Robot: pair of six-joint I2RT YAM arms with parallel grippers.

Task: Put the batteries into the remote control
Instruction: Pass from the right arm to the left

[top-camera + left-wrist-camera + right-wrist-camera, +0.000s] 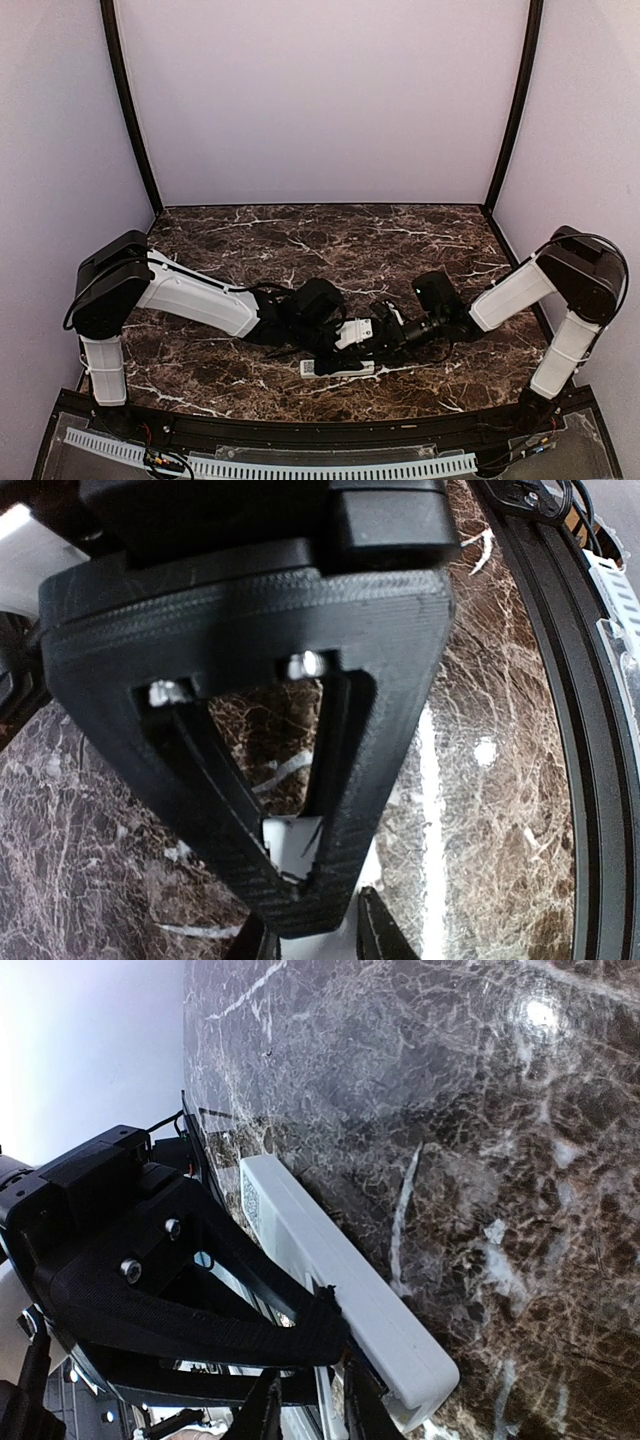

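**Black fingers crowd both lenses, the white remote control (350, 369) under them**

Close against my left wrist's lens, the black frame (350, 810) of my right pincer (300, 908) tapers into a narrow wedge. Its sides join at the tip, and white plastic shows in the slot just behind it. I cannot tell whether it clamps anything or only stands close. My left pincer (335, 1328) also draws to a point. My left pincer's tip is at the long side of the remote control, touching or a hair off, and I cannot tell whether it is open or closed either.

From above, my left arm (195, 298) reaches in from its base, white forearm sloping toward the middle and wrist bent low. My right arm (510, 290) rises, folds at the elbow and comes back inward and down. The two pincers face each other almost tip to tip over the dark marbled worktop (400, 240). The remote control lies flat directly beneath them and slightly to their near side, its length running from one pincer toward the other.

A small grey label (249, 1200) sits at the end of the remote control farthest from my left pincer's tip. Its print is too fine to read.

From above, my black wrists cover most of the remote control and only a white strip shows. Which face is up I cannot tell. Two dark prongs (265, 1410) just below my left pincer, my right pincer's own fingers, are cut off by the picture's edge. So are my left pincer's own fingers, just beyond my right pincer's tip.
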